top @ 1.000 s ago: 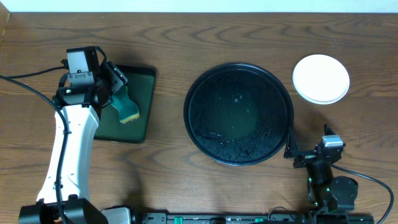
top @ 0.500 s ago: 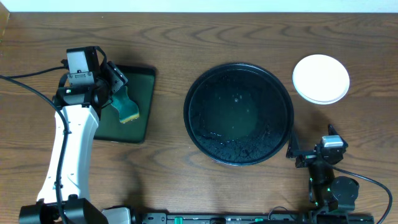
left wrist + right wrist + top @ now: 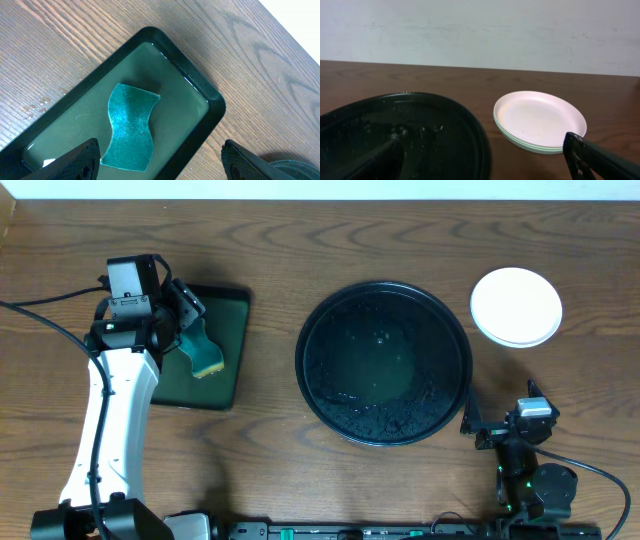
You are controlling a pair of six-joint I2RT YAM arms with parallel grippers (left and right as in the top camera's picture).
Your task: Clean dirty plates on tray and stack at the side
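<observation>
Near the left edge of the brown wooden table (image 3: 270, 240), the left gripper (image 3: 159, 160) hangs with jaws apart over one rectangular black-rimmed green tray (image 3: 212, 102) holding one teal wavy-sided sponge (image 3: 130, 127). At the table's centre lies one large round glossy black tray (image 3: 312, 330), wet. Toward the far right corner stands one stack of small round glossy plates (image 3: 540, 120), a white one on top and mint rims beneath. At the front edge, the right gripper (image 3: 480, 165) is spread wide.

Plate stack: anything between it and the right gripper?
Nothing visible. The right gripper, open, faces the plate stack across bare table. The black tray lies just left of that path, not across it.
</observation>
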